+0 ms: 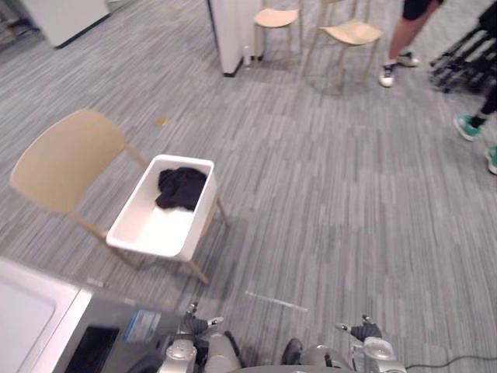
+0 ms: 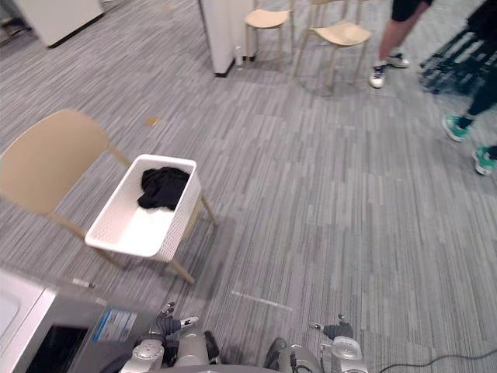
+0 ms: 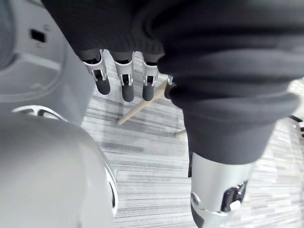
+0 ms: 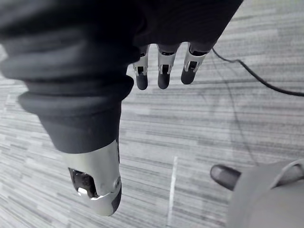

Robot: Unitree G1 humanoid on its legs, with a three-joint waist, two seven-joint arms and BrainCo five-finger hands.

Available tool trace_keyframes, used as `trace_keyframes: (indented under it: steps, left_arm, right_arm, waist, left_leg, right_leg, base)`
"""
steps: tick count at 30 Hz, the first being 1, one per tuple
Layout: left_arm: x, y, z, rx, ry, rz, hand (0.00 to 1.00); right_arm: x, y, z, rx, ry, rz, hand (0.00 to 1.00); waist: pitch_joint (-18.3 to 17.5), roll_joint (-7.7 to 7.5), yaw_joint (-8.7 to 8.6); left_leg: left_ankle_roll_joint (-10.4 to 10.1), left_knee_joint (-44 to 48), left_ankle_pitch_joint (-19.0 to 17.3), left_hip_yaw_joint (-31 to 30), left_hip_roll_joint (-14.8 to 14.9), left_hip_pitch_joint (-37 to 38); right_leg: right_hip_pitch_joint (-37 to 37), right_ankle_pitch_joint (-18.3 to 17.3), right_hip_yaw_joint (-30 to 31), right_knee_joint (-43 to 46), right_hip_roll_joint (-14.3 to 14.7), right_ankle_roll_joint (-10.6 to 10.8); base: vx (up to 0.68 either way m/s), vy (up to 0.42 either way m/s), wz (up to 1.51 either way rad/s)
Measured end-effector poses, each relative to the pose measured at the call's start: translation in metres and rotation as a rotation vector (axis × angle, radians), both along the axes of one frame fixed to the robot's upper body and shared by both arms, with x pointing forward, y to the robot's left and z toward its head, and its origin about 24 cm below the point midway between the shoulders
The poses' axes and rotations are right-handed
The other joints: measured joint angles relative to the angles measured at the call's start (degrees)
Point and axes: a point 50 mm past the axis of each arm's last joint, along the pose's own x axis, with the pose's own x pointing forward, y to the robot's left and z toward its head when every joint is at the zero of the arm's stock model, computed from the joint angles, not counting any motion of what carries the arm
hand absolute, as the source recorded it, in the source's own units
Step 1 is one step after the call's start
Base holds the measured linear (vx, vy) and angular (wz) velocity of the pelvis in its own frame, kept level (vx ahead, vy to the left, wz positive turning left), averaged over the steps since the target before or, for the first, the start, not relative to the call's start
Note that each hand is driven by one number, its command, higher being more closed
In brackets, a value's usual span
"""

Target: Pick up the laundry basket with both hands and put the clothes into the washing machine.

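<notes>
A white laundry basket (image 1: 199, 221) rests on the seat of a light wooden chair (image 1: 66, 160) to my front left, with a dark bundle of clothes (image 1: 180, 189) in its far end. The washing machine (image 1: 37, 325) shows its white and grey top at the lower left corner, close beside me. In the left wrist view my left hand (image 3: 124, 83) hangs over the carpet, fingers straight and empty. My right hand (image 4: 163, 72) hangs the same way in the right wrist view, holding nothing. Both hands are well short of the basket.
Grey striped carpet stretches between me and the basket. Two more wooden chairs (image 1: 351, 33) and a white pillar (image 1: 231, 31) stand at the back. A person's legs (image 1: 400, 40) and another person's green shoes (image 1: 469, 125) are at the far right, near black equipment (image 1: 464, 48).
</notes>
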Motion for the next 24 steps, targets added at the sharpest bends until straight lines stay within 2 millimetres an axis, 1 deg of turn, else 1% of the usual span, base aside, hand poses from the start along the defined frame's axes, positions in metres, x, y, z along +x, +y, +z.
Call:
trace_keyframes:
  steps: [1, 2, 3, 4, 5, 6, 7, 8, 9, 10, 11, 12, 13, 14, 15, 16, 17, 18, 19, 20, 21, 22, 23, 24]
  left_arm:
    - [0.0, -0.001, 0.0, -0.007, -0.004, 0.008, 0.0]
    - [0.001, 0.0, 0.001, -0.009, -0.006, 0.013, 0.0]
    - [0.001, 0.001, 0.001, -0.006, -0.007, 0.015, 0.0]
    - [0.002, 0.005, 0.002, -0.004, -0.012, 0.034, 0.0]
    - [0.004, 0.007, 0.002, -0.013, -0.022, 0.062, 0.0]
    - [0.004, 0.007, 0.003, -0.014, -0.023, 0.07, 0.0]
    - [0.004, 0.007, 0.002, -0.014, -0.014, 0.073, 0.0]
    - [0.004, 0.009, 0.001, -0.007, -0.005, 0.065, 0.0]
    - [0.005, 0.009, 0.002, -0.003, -0.004, 0.06, 0.0]
    - [0.004, 0.011, 0.002, 0.002, 0.001, 0.057, 0.0]
    - [0.004, 0.011, 0.001, 0.002, 0.004, 0.056, 0.0]
    - [0.002, 0.011, 0.0, 0.001, 0.015, 0.063, 0.0]
    - [0.001, 0.009, 0.0, -0.005, 0.016, 0.077, 0.0]
    - [0.0, 0.009, -0.001, -0.001, 0.017, 0.081, 0.0]
    - [0.002, 0.008, 0.0, -0.004, 0.013, 0.083, 0.0]
    - [0.005, 0.006, 0.0, -0.009, 0.007, 0.081, 0.0]
    - [0.005, 0.005, 0.0, -0.01, 0.007, 0.082, 0.0]
    - [0.004, 0.005, 0.0, -0.01, 0.009, 0.081, 0.0]
    - [0.004, 0.006, 0.0, -0.006, 0.011, 0.082, 0.0]
    - [0.008, 0.002, 0.0, -0.017, 0.007, 0.084, 0.0]
    - [0.009, -0.005, 0.0, -0.031, 0.001, 0.096, 0.0]
    - [0.009, -0.012, 0.001, -0.045, -0.014, 0.114, 0.0]
    - [0.01, -0.015, 0.003, -0.053, -0.025, 0.114, 0.0]
    - [0.011, -0.016, 0.003, -0.057, -0.03, 0.114, 0.0]
  right_arm:
    - [0.001, 0.0, 0.001, -0.001, -0.006, -0.001, 0.0]
    - [0.004, 0.002, 0.001, 0.002, -0.015, 0.002, 0.0]
    - [0.008, 0.004, 0.003, 0.005, -0.03, 0.006, 0.0]
    - [0.016, 0.007, 0.006, 0.009, -0.056, 0.014, 0.0]
    - [0.024, 0.013, 0.008, 0.019, -0.072, 0.03, 0.0]
    - [0.025, 0.013, 0.008, 0.016, -0.073, 0.035, 0.0]
    - [0.03, 0.014, 0.01, 0.016, -0.085, 0.046, 0.0]
    - [0.033, 0.021, 0.01, 0.027, -0.09, 0.061, 0.0]
    - [0.033, 0.025, 0.01, 0.032, -0.09, 0.07, 0.0]
    - [0.034, 0.029, 0.009, 0.035, -0.087, 0.091, 0.0]
    - [0.034, 0.03, 0.009, 0.033, -0.088, 0.101, 0.0]
    - [0.039, 0.031, 0.012, 0.03, -0.108, 0.112, 0.0]
    - [0.045, 0.031, 0.016, 0.023, -0.134, 0.124, 0.0]
    - [0.048, 0.031, 0.018, 0.02, -0.144, 0.133, 0.0]
    - [0.052, 0.029, 0.021, 0.009, -0.16, 0.142, 0.0]
    - [0.052, 0.026, 0.023, -0.003, -0.168, 0.142, 0.0]
    - [0.051, 0.023, 0.023, -0.008, -0.166, 0.139, 0.0]
    - [0.045, 0.021, 0.021, -0.015, -0.157, 0.13, 0.0]
    - [0.033, 0.022, 0.017, -0.009, -0.14, 0.115, 0.0]
    - [0.032, 0.017, 0.017, -0.019, -0.135, 0.114, 0.0]
    - [0.034, 0.013, 0.019, -0.03, -0.141, 0.113, 0.0]
    - [0.042, 0.014, 0.026, -0.034, -0.187, 0.116, 0.0]
    - [0.049, 0.015, 0.032, -0.035, -0.229, 0.118, 0.0]
    - [0.053, 0.016, 0.035, -0.036, -0.249, 0.117, 0.0]
  waist:
    - [0.1, -0.03, 0.41]
    - [-0.2, -0.65, 1.73]
    - [-0.2, -0.99, 1.75]
    - [0.2, -1.47, 1.51]
    - [0.5, -2.08, 1.31]
    - [0.8, -2.53, 1.42]
    - [1.1, -2.9, 1.37]
    - [1.7, -3.88, 0.95]
    - [2.3, -4.53, 0.71]
    - [3.1, -4.7, 0.05]
    - [3.2, -4.44, -0.18]
    - [3.8, -3.37, -0.22]
    - [4.0, -3.33, -0.19]
    - [4.3, -2.81, -0.24]
    - [4.4, -2.61, -0.31]
    - [4.5, -2.37, -0.53]
    - [4.4, -2.59, -0.83]
    - [4.2, -3.18, -1.86]
    - [3.8, -4.8, -1.76]
    - [4.8, -3.56, -1.51]
    - [4.6, -1.38, -0.38]
    - [4.0, 0.06, 0.3]
    - [3.9, 0.34, 0.25]
    - [3.9, 0.3, 0.26]
  left_leg:
    - [-0.5, -9.9, 4.7, -0.4, -2.4, 0.0]
    - [1.8, -12.9, 9.2, -1.2, -3.7, 1.5]
    - [2.7, -13.1, 10.2, -1.7, -4.3, 1.4]
    - [3.3, -11.8, 10.2, -2.4, -5.2, 0.5]
    - [6.2, -9.9, 8.2, -1.8, -5.8, 1.6]
    - [6.7, -9.9, 7.0, -1.0, -6.2, 2.7]
    - [7.4, -10.3, 5.9, -0.2, -7.0, 4.9]
    - [8.0, -11.3, 4.6, -0.2, -8.6, 8.3]
    - [8.4, -11.8, 3.8, -0.5, -9.4, 10.5]
    - [8.5, -12.8, 2.4, -1.5, -10.2, 14.4]
    - [8.5, -13.4, 2.2, -2.2, -10.2, 15.9]
    - [8.5, -14.9, 2.2, -3.6, -10.3, 18.6]
    - [8.4, -16.9, 2.2, -5.5, -10.2, 20.9]
    - [8.4, -17.5, 2.3, -6.8, -10.1, 21.5]
    - [8.4, -17.6, 2.3, -9.6, -9.8, 21.7]
    - [8.3, -17.5, 2.2, -13.8, -9.6, 21.5]
    - [7.6, -17.1, 1.9, -16.1, -9.6, 21.2]
    - [5.2, -15.8, 0.8, -21.1, -10.2, 20.4]
    - [1.8, -14.1, -1.4, -25.0, -11.8, 19.4]
    - [0.6, -13.1, -2.9, -26.4, -11.2, 19.6]
    - [-0.1, -12.0, -2.5, -27.0, -9.1, 17.6]
    - [-1.8, -10.7, -1.6, -27.1, -7.1, 14.6]
    - [-3.5, -10.4, -0.4, -26.7, -6.1, 13.4]
    - [-4.5, -10.4, 0.3, -26.1, -5.5, 12.7]
  right_leg:
    - [1.5, 0.7, 1.0, -2.4, 0.2, 1.2]
    - [2.8, 1.4, 3.0, -4.8, 0.2, 2.4]
    - [3.3, 1.6, 3.9, -5.7, 0.0, 2.7]
    - [3.9, 1.5, 4.6, -5.7, -0.5, 3.4]
    - [2.9, -0.3, 5.4, -0.7, -2.9, 5.5]
    - [1.5, -1.3, 5.8, 4.0, -4.4, 6.9]
    - [-3.0, -1.8, 7.0, 16.7, -7.8, 7.8]
    - [-7.8, 0.6, 7.2, 31.9, -11.9, 6.3]
    - [-10.0, 2.1, 7.3, 38.5, -14.0, 5.1]
    - [-12.1, 1.0, 7.3, 46.7, -16.2, 4.6]
    - [-12.8, 0.3, 6.9, 48.3, -16.5, 3.9]
    - [-14.3, -1.5, 6.0, 47.1, -16.1, 3.7]
    - [-15.4, -3.2, 5.6, 41.1, -14.5, 3.7]
    - [-16.2, -3.9, 6.3, 36.5, -13.0, 4.1]
    - [-17.5, -3.6, 11.3, 26.0, -9.1, 4.4]
    - [-18.5, -2.2, 19.2, 16.3, -4.9, 5.6]
    - [-18.1, -0.2, 23.7, 11.9, -3.2, 6.0]
    - [-17.3, 4.5, 31.0, 4.5, -1.9, 7.1]
    - [-16.1, 10.9, 32.9, 1.7, -3.8, 6.4]
    - [-16.2, 10.6, 30.7, 4.5, -4.1, 7.1]
    - [-16.5, 9.5, 26.8, 6.1, -3.7, 5.5]
    - [-15.6, 7.1, 20.8, 6.2, -4.2, 4.2]
    - [-14.5, 6.1, 17.1, 6.2, -4.6, 3.6]
    - [-13.5, 5.6, 14.7, 6.0, -4.9, 3.2]
  base:
    - [0.34, 0.119, -0.69]
    - [0.37, 0.135, -0.7]
    - [0.44, 0.18, -0.56]
    - [0.48, 0.231, -0.29]
    - [0.48, 0.243, -0.26]
    - [0.45, 0.248, -0.28]
    - [0.53, 0.29, -0.11]
    - [0.44, 0.242, 0.03]
    - [0.54, 0.203, 0.31]
    - [0.35, 0.068, 0.38]
    - [0.53, 0.083, 0.51]
    - [0.44, 0.029, 0.52]
    - [0.42, 0.011, 0.54]
    - [0.41, -0.052, 0.7]
    - [0.4, -0.132, 1.06]
    - [0.41, -0.171, 1.28]
    - [0.41, -0.227, 1.81]
    - [0.4, -0.285, 2.27]
    - [0.41, -0.328, 2.38]
    - [0.37, -0.333, 1.97]
    - [0.35, -0.334, 1.85]
    - [0.37, -0.37, 2.03]
    - [0.29, -0.317, 1.9]
    - [0.21, -0.271, 2.0]
